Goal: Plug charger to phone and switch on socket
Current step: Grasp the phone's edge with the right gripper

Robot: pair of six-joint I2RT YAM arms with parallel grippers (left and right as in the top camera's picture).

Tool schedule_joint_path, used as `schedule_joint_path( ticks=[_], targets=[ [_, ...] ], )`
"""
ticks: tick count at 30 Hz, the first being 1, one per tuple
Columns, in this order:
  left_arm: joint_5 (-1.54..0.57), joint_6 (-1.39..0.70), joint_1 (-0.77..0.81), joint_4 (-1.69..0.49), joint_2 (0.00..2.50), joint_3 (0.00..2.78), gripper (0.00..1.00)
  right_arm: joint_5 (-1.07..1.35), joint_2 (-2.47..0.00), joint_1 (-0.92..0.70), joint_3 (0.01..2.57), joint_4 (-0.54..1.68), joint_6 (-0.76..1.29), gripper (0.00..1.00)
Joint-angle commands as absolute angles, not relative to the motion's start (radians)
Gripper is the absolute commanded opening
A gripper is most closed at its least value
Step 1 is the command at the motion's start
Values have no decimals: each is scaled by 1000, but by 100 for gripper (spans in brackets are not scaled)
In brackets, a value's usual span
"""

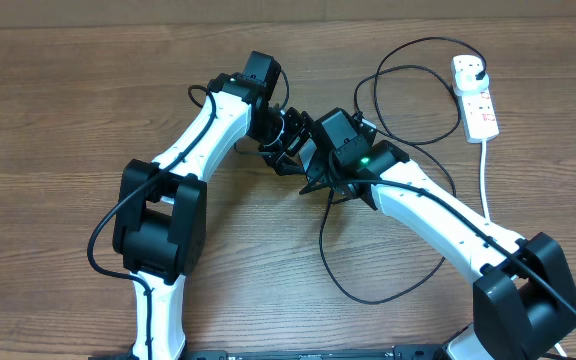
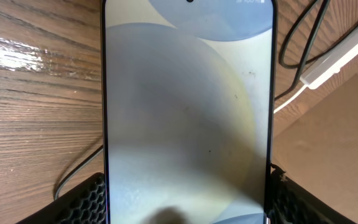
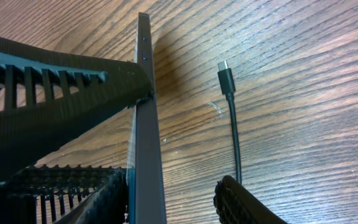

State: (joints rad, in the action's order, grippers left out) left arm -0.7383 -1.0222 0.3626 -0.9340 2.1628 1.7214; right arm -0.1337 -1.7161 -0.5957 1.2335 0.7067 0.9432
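My left gripper [image 2: 188,186] clamps the phone [image 2: 188,118], which stands up on edge with its pale screen lit. The charger [image 3: 231,118], a thin black cable, lies just beside it, connector tip free. Its plug sits in the white socket [image 1: 474,95], well apart.

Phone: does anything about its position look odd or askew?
Yes. The phone is turned on its thin edge, gripped by the left claw, not lying flat. The charger tip lies loose on the table beside it, unplugged.
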Motion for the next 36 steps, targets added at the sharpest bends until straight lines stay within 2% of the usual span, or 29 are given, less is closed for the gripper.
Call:
schedule_joint_path(
  ticks=[1, 13, 19, 36],
  targets=[
    [-747, -1037, 367, -930, 2171, 1750, 70, -122, -1717, -598, 1266, 699, 950, 46],
    [-741, -1037, 367, -930, 2171, 1750, 70, -86, -1717, -598, 1266, 667, 951, 39],
    [-741, -1037, 367, -930, 2171, 1750, 70, -86, -1717, -598, 1266, 664, 951, 29],
    [-752, -1036, 367, -930, 2171, 1750, 70, -88, -1717, -598, 1266, 654, 966, 18]
  ],
)
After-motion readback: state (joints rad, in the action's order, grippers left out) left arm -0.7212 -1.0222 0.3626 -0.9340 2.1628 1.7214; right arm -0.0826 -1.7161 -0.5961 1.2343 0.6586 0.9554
